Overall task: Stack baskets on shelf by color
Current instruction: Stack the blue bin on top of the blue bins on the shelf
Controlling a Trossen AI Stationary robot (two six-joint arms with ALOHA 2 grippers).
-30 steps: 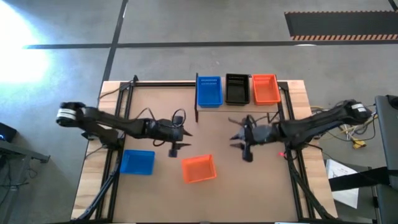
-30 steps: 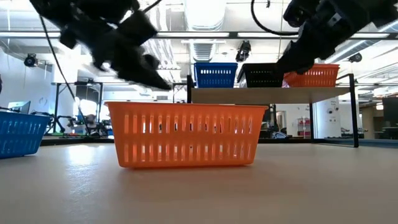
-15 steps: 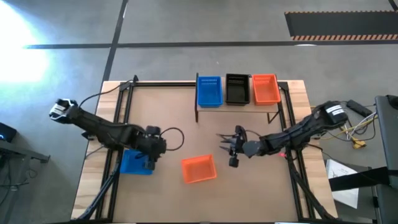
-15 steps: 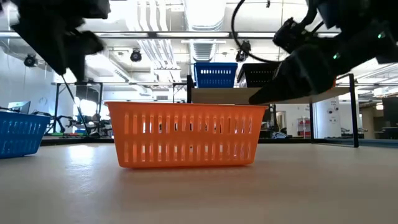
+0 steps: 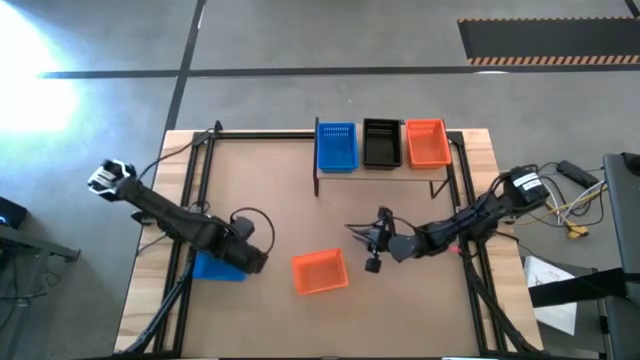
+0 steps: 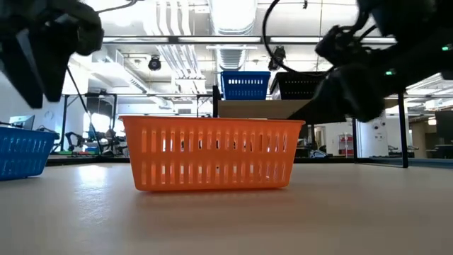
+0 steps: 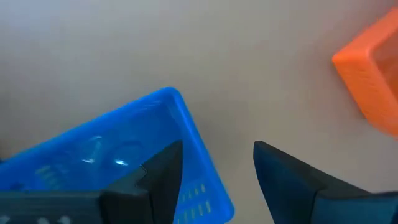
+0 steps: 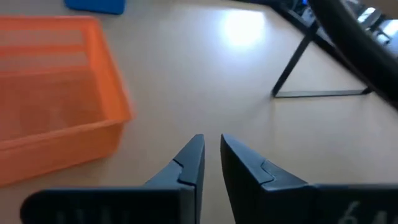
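A blue basket [image 5: 217, 266] stands on its base near the table's left edge, and my left gripper [image 5: 250, 257] hovers open over its right end. In the left wrist view one finger [image 7: 165, 167] is above the blue basket's [image 7: 106, 152] end wall and the other [image 7: 277, 163] is outside it. An orange basket [image 5: 320, 272] sits upright at the table's near middle. My right gripper [image 8: 210, 144] is low just right of the orange basket [image 8: 53, 93], its fingers a narrow gap apart. The shelf [image 5: 325, 172] at the far edge carries a blue [image 5: 336, 146], a black [image 5: 380, 142] and an orange basket [image 5: 428, 142].
Black frame rails run along the table's left [image 5: 185, 210] and right [image 5: 468, 215] sides. The shelf's thin black leg [image 8: 292, 65] stands on the table beyond my right gripper. Bare tabletop [image 5: 340, 215] lies between the shelf and the orange basket.
My left gripper has swung from the table's middle toward the left and near edges and come down over the blue basket's right end. My right gripper has moved left and toward the near edge, dropping low beside the orange basket. No basket has moved.
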